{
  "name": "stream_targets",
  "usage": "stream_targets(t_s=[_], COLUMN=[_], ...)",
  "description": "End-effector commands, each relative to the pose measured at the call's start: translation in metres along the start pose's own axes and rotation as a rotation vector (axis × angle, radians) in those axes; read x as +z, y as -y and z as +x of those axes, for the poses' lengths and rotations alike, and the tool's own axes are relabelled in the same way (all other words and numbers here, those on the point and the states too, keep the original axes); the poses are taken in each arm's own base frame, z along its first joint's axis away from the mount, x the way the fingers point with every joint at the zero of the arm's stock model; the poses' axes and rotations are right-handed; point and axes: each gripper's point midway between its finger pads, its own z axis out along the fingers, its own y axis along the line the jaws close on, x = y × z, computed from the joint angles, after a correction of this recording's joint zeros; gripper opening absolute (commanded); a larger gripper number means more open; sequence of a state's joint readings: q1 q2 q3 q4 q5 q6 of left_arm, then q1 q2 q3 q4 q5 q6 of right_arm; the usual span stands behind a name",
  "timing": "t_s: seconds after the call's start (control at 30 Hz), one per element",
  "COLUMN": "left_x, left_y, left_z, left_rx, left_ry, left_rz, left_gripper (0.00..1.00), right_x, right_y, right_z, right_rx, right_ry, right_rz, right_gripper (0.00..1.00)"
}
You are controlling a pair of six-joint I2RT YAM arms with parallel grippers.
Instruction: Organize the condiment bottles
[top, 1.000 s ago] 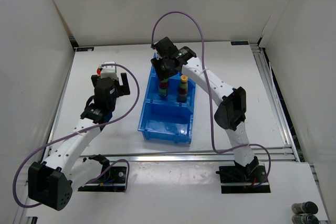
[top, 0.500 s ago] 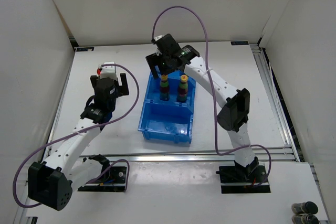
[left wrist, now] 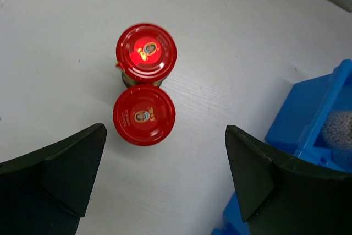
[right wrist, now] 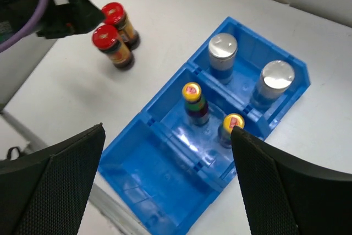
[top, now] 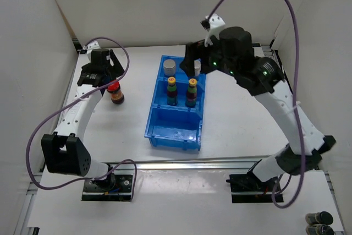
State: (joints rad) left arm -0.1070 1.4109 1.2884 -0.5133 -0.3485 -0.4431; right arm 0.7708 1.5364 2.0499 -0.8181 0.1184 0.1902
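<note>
We take the blue bin (top: 170, 131) as our landmark. Its near compartment is bare, and we judge it is kept for the bottles not yet inside.

The right gripper (right wrist: 168, 129) hangs high above the bin's far end. Its jaws are spread wide with nothing between them, so we read it as unloaded and lifted clear of the bottles below. The left gripper (left wrist: 165, 131) hovers left of the bin, also wide open and empty. It looks straight down on the pair standing there, which we judge is the line-up for a grasp from above.

The two silver-capped bottles (right wrist: 222, 48) stand upright in the bin's far row. The two yellow-capped bottles (right wrist: 192, 93) stand upright side by side in its middle row. Like sits with like, which seems to be the sorting rule.

The two red-capped bottles (left wrist: 144, 114) stand upright on the table (top: 247, 114), left of the bin and apart from it. They stand close together, their caps seeming to touch. That closeness could make gripping one alone awkward.
</note>
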Motion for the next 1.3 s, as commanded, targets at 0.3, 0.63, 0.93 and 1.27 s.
stream_targets(t_s=[0.3,0.63,0.93,1.27], left_x=[0.021,0.055,0.076,0.073], left_y=[-0.021,-0.031,-0.029,-0.012], left_z=[0.037,0.056,0.077,0.074], left_rx=[-0.098,-0.034,-0.007,-0.001], left_ry=[-0.171,-0.253,-0.323,-0.334], left_rz=[-0.115,-0.156,-0.116,-0.014], left_gripper=[1.00,1.00,0.84,0.48], right_x=[-0.027,-0.068,-0.090,-0.089], right_y=[-0.002,0.023,0.038,0.045], right_z=[0.087,0.096,0.097,0.096], right_rx=[0.044,-0.006,-0.016,-0.020], right_ry=[-0.141,-0.124,-0.127,-0.130], right_rz=[-0.076,0.032,0.100,0.141], right_gripper=[0.99,0.99,0.99,0.99])
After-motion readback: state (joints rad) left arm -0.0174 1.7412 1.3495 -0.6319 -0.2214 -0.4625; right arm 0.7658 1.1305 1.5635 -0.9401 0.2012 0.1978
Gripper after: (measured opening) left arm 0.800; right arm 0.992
